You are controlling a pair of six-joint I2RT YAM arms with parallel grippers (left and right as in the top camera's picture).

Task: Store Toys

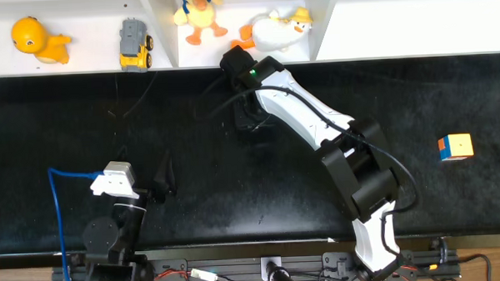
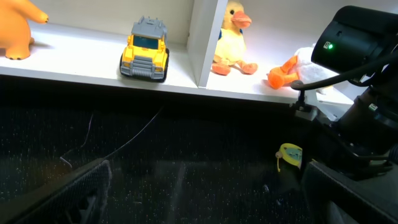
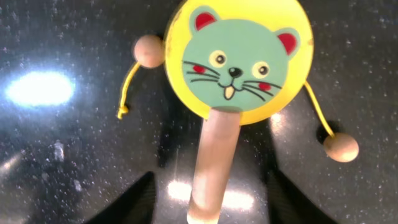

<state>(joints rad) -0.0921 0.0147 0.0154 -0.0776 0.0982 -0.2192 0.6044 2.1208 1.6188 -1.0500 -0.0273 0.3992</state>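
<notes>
Rattle [image 3: 236,59] flat on table [image 3: 56,143], cat face up, just in front of shelf [image 1: 89,63]; right gripper [image 3: 210,186] over its handle, fingers [image 3: 134,199] spread either side, clear of it | left gripper [image 2: 211,186] raised near its base, fingers apart, holding nothing | cube [image 1: 455,147] well right on table | truck [image 1: 136,44] and ducks [image 1: 200,13] on shelf

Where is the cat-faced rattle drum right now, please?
In the right wrist view the rattle drum lies on the black table beneath the right gripper, before the shelf bay holding the white duck.
</notes>
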